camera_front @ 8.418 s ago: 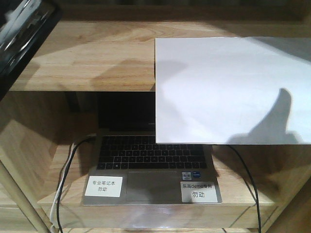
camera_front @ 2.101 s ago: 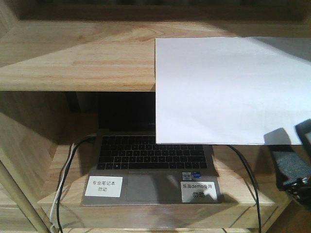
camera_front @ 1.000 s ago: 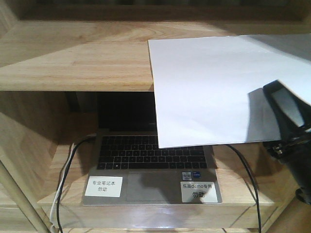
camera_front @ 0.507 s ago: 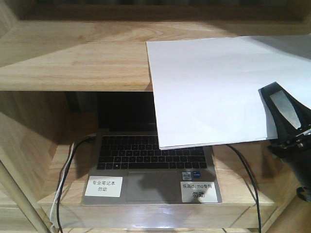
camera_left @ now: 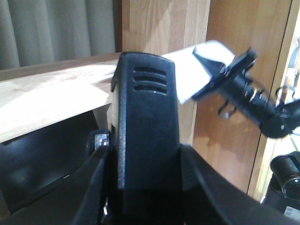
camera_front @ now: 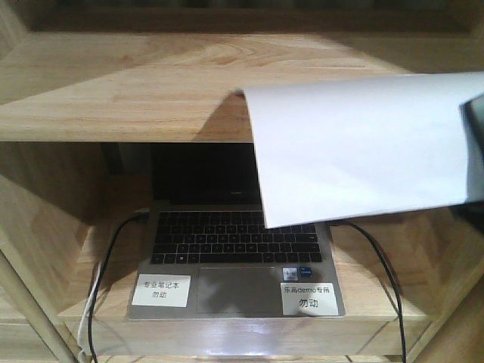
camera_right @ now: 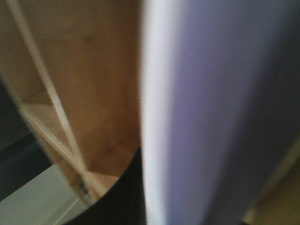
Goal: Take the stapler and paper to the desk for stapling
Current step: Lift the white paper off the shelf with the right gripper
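White paper (camera_front: 355,151) fills the centre right of the front view. Its upper left corner curls up off the shelf (camera_front: 113,83) and its lower edge hangs out over the laptop (camera_front: 238,249) in the bay below. Your right gripper (camera_left: 213,77), upper right in the left wrist view, is pinched on the sheet's far edge; its own camera gives blurred white on the right and wooden shelving on the left. Your left gripper (camera_left: 145,180) is closed around a black slotted body at frame centre, most likely the stapler (camera_left: 145,108), though no label shows from this angle. Judged step: both items are in hand and the sheet is coming off the shelf. Next you need to draw it clear and carry both to the desk, which no view shows. Watch the limp sheet; it could drag on the shelf lip or sweep the laptop keys. Cables (camera_front: 382,257) run down the right of the laptop, and white stickers (camera_front: 160,290) sit on its palm rest.
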